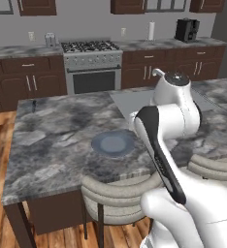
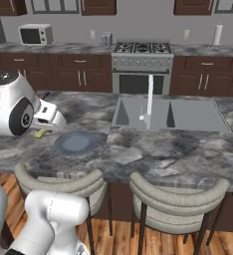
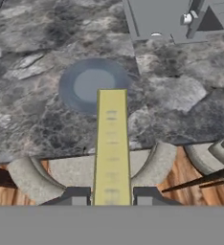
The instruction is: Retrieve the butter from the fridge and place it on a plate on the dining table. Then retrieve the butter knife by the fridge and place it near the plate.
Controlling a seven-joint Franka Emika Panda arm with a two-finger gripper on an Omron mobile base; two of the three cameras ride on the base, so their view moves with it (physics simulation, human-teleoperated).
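My gripper (image 3: 111, 197) is shut on the butter (image 3: 112, 143), a thin yellow stick that points away from the hand between the two dark fingertips (image 3: 78, 197). Its far end lines up with the right part of the grey-blue plate (image 3: 92, 85). From the right base view, the gripper (image 2: 43, 129) holds the butter (image 2: 39, 133) well above the dining table (image 2: 153, 149), a little left of the plate (image 2: 76, 143). The left base view has the plate (image 1: 113, 144) mid-table, with the white arm covering the hand. A small slim dark thing (image 1: 34, 105) lies at the table's far left corner; whether it is the butter knife I cannot tell.
A sink (image 2: 163, 113) with a tall tap (image 2: 149, 99) is set into the table right of the plate. Curved stool backs (image 2: 58, 182) line the near edge. A stove (image 1: 92, 65) and dark cabinets stand along the back wall.
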